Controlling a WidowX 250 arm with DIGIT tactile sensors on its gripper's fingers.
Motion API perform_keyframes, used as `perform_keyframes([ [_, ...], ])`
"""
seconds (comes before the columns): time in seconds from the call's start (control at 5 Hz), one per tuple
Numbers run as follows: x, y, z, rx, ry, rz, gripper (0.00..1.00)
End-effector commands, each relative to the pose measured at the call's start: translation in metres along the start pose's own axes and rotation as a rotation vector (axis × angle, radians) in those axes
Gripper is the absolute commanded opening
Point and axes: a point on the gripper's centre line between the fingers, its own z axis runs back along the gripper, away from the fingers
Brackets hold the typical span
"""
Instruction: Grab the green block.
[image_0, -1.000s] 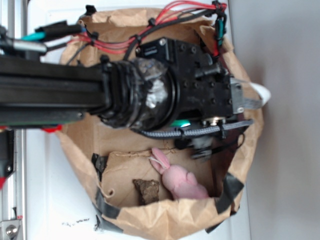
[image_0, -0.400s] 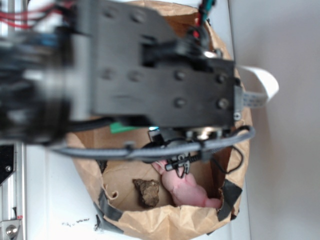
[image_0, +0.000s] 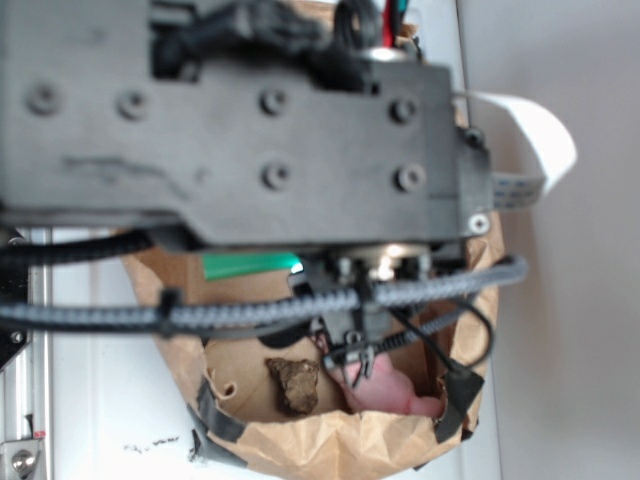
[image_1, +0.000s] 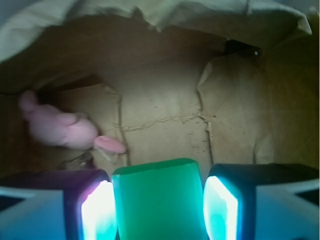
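The green block (image_1: 157, 200) sits between my gripper's (image_1: 159, 207) two lit fingers (image_1: 97, 210), held above the brown paper floor. The left pad presses its side and the right pad lies close against the other side. In the exterior view only a strip of the green block (image_0: 250, 266) shows under the big, blurred black arm (image_0: 250, 120), which hides the fingers.
A brown paper bag (image_0: 330, 445) rings the work area, its creased floor (image_1: 165, 115) below me. A pink plush bunny (image_0: 390, 392) (image_1: 62, 131) and a brown rock-like lump (image_0: 293, 385) lie at the bag's near side. A grey cable (image_0: 300, 312) crosses under the arm.
The arm has come up toward the exterior camera and now fills more of that view. The green strip stayed under it and shifted left.
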Motion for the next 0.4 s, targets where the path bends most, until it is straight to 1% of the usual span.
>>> perform_keyframes([
  [0.0, 0.0089, 0.0056, 0.0400, -0.052, -0.132, -0.020, 0.00],
  [0.2, 0.0053, 0.0052, 0.0364, -0.043, -0.144, -0.001, 0.00],
])
